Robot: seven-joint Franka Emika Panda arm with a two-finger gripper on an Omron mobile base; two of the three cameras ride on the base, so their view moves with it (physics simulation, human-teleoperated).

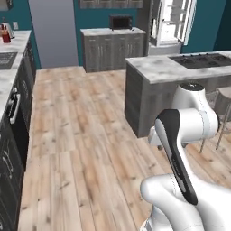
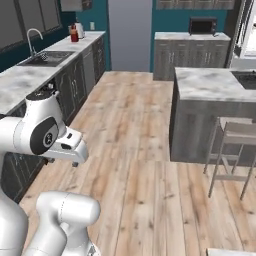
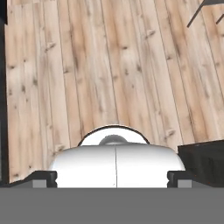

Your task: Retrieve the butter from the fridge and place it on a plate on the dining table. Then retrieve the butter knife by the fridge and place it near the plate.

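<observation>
The fridge (image 1: 170, 22) stands at the far end of the room with its doors swung open and its white inside showing. Its edge (image 2: 247, 30) also shows at the far right in the right base view. In the hand view my gripper (image 3: 112, 180) points down at bare wooden floor. Its two dark fingertips (image 3: 43, 178) stand far apart with nothing between them, so it is open. The arm is folded close to the base, far from the fridge. The butter, the plate, the butter knife and the dining table are out of view.
A marbled island with a stove top (image 1: 180, 67) stands between me and the fridge, with pale stools (image 2: 235, 137) on its near side. A sink counter (image 2: 30, 75) runs along the left wall. Wooden floor (image 1: 85, 135) lies open down the middle. A microwave (image 1: 121, 21) sits on the back counter.
</observation>
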